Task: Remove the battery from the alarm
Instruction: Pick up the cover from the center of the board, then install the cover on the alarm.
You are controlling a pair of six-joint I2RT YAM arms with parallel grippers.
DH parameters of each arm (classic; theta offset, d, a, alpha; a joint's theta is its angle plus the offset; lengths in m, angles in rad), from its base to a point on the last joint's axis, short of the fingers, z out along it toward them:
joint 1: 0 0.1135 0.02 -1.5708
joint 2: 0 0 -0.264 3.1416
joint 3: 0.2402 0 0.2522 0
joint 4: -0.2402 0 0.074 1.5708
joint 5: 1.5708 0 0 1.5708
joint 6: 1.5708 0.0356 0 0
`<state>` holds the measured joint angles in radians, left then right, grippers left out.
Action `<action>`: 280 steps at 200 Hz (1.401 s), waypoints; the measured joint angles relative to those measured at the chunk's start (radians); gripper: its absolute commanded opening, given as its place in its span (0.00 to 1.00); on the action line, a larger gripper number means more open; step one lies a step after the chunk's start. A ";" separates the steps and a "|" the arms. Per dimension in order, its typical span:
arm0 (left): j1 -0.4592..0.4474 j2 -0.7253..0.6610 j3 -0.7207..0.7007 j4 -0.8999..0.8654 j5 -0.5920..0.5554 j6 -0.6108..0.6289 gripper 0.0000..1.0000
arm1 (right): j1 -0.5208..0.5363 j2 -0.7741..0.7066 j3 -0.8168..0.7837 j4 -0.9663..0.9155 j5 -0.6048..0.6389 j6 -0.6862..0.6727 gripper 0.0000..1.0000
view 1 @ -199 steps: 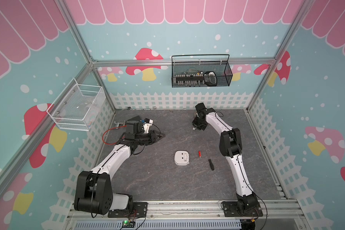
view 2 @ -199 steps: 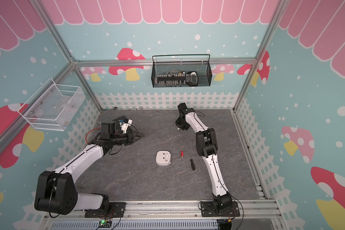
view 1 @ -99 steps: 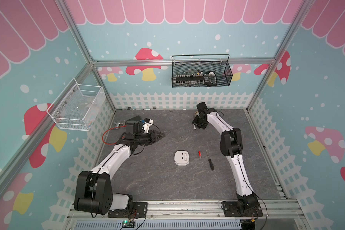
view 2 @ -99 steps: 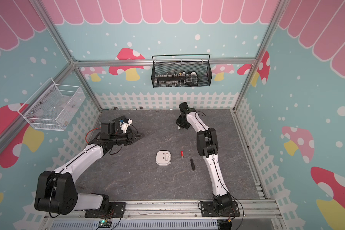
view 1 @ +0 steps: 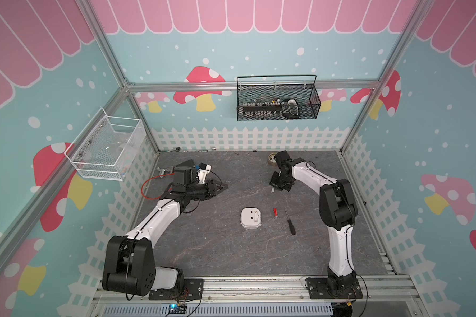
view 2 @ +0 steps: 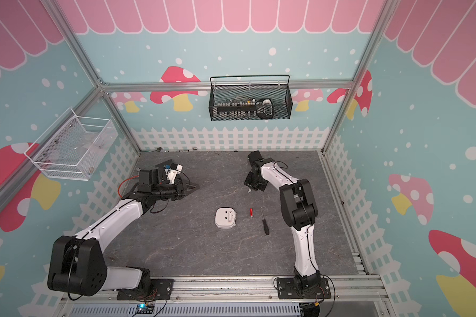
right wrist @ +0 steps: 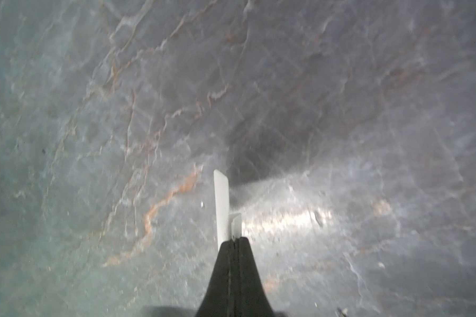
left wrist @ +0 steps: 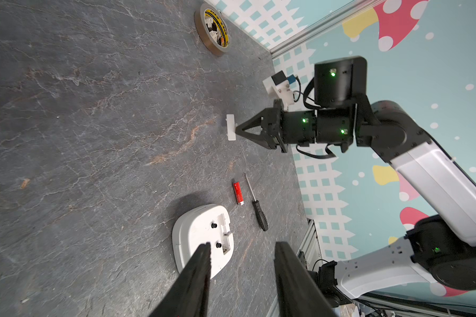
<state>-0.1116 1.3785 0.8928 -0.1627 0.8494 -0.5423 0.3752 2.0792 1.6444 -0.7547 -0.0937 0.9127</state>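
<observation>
The white alarm [view 1: 250, 218] [view 2: 225, 218] [left wrist: 195, 236] lies face down mid-table, its back compartment open. The red battery [view 1: 275, 212] [view 2: 251, 212] [left wrist: 238, 193] lies on the table just right of it, apart from both grippers. My right gripper [view 1: 272, 189] [view 2: 249, 189] [left wrist: 236, 129] [right wrist: 234, 240] is at the back right, shut on a small white cover piece [left wrist: 230, 127] [right wrist: 221, 205] just above the table. My left gripper [view 1: 223, 188] [view 2: 194, 188] [left wrist: 242, 244] hangs open and empty at the back left.
A black-handled screwdriver [view 1: 290, 223] [left wrist: 257, 207] lies right of the battery. A tape roll [view 1: 271, 159] [left wrist: 212, 28] sits by the back fence. A black wire basket [view 1: 278, 105] and a white basket [view 1: 105, 148] hang on the walls. A red cable [view 1: 149, 186] loops behind the left arm.
The right gripper's jaws have closed fully on the white cover piece. The left arm, alarm, battery and screwdriver have not moved.
</observation>
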 measured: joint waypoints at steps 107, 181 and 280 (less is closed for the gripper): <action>-0.029 -0.011 -0.097 0.009 -0.019 -0.011 0.60 | 0.166 -0.482 -0.422 0.077 -0.085 -0.103 0.00; -0.105 -0.104 -0.239 0.061 -0.071 -0.093 0.67 | 0.262 -0.528 -0.590 0.245 -0.160 -0.122 0.00; -0.225 0.023 -0.307 0.254 -0.206 -0.245 0.69 | 0.326 -0.553 -0.666 0.389 -0.098 0.048 0.00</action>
<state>-0.3363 1.4014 0.5854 0.0910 0.6434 -0.7876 0.7013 1.5265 0.9783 -0.3660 -0.1917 0.9607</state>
